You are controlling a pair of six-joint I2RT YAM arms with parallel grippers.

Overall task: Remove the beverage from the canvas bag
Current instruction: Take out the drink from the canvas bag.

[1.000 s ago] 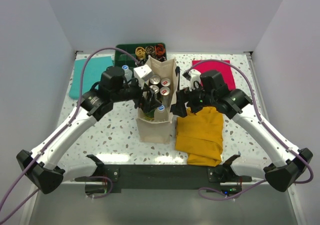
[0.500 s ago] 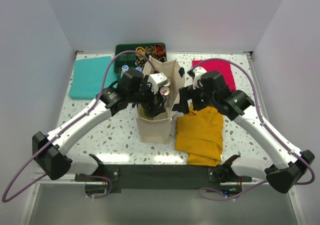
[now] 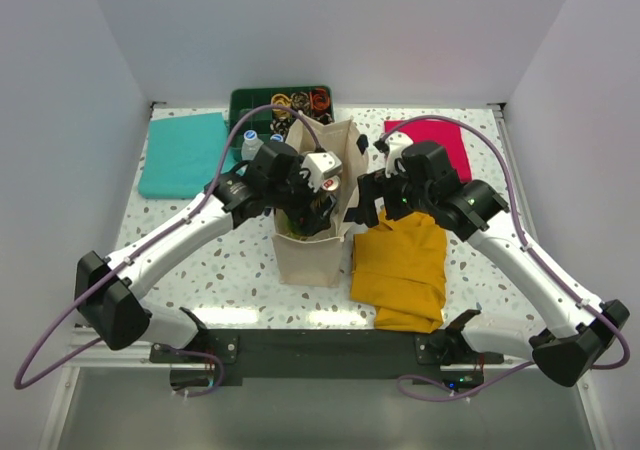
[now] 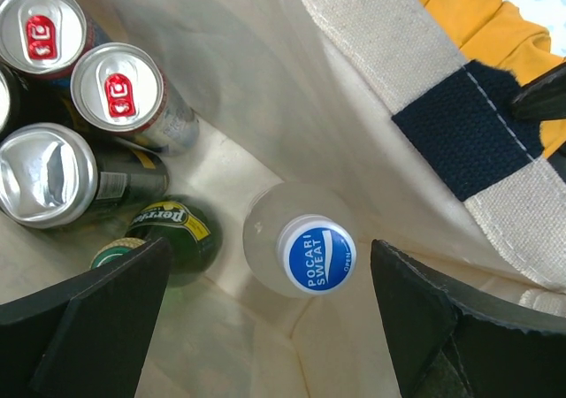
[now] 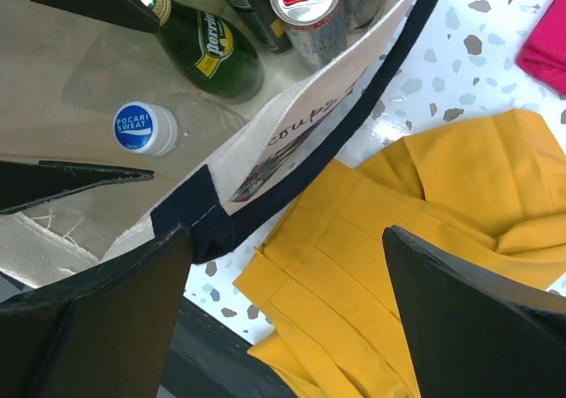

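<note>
Your left claw (image 4: 271,241) hung wide apart over the Pocari Sweat bottle (image 4: 311,255), which stood upright in the canvas bag (image 4: 380,53) beside the cans (image 4: 115,84). It looked like smooth plastic, likely light and slippery, so grip it at the neck. Your right claw (image 5: 287,232) stood apart at the bag's rim.

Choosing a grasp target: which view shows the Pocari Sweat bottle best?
Left wrist: the Pocari Sweat bottle sits centred, cap label readable. Right wrist shows it smaller, at left. Top external: not visible.
</note>
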